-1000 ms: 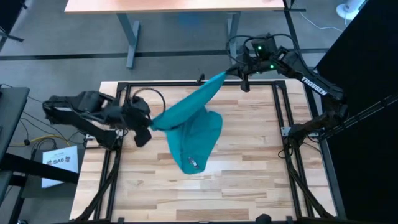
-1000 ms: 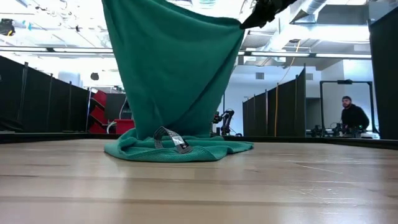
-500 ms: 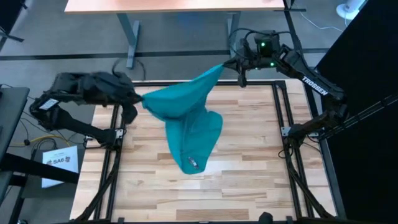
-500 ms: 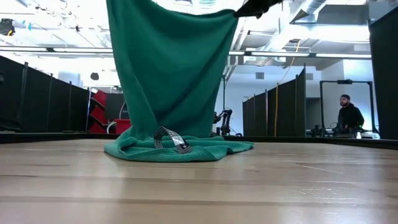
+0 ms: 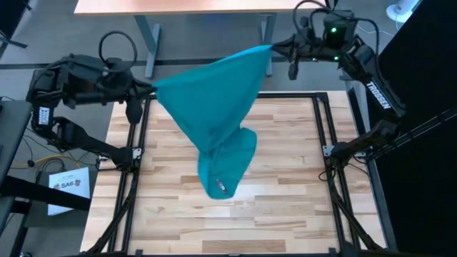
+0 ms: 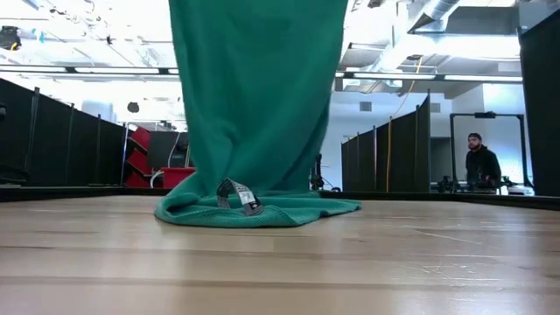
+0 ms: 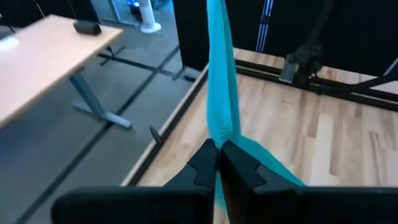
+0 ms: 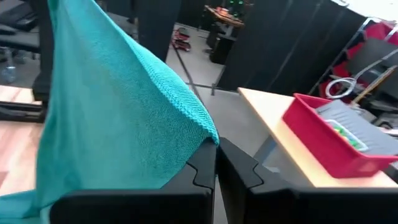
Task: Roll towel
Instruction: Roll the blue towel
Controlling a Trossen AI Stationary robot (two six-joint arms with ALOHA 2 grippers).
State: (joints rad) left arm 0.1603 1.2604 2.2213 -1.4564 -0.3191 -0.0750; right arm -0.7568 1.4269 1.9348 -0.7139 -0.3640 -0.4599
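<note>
Since a second ago the plain teal-turquoise cloth towel (image 5: pixel 214 118) has been drawn up and spread: its two held corners have moved apart and toward the far edge of the table, so the top edge now runs nearly straight instead of sagging in a narrow fold. Only its bottom end remains on the wood, bunched in a soft heap near the middle of the table, with a small grey tag (image 6: pixel 236 196) lying on the folds.

The fabric looks thin, light and limp. It drapes into long vertical pleats under its own weight and holds no shape, so it should go wherever the corners take it and wrinkle readily when laid down. The weave looks slightly nubby, which probably helps a pinch hold. The corners are the sensible grip points for flattening it; for rolling, one short edge would likely serve best once it lies flat.

The left gripper (image 7: pixel 219 163), black and two-fingered, is pinched tight on one upper corner, raised by the table's far-left corner. The right gripper (image 8: pixel 216 163) is likewise clamped on the other upper corner, raised past the far-right edge.

Beneath is the light wooden plank tabletop (image 5: pixel 285 178) inside a black metal frame (image 5: pixel 323 135). Beyond the table stands a pale desk (image 7: pixel 43 53) with a red tray (image 8: pixel 326 140) on it, and a person (image 6: pixel 477 162) far back in the room.
</note>
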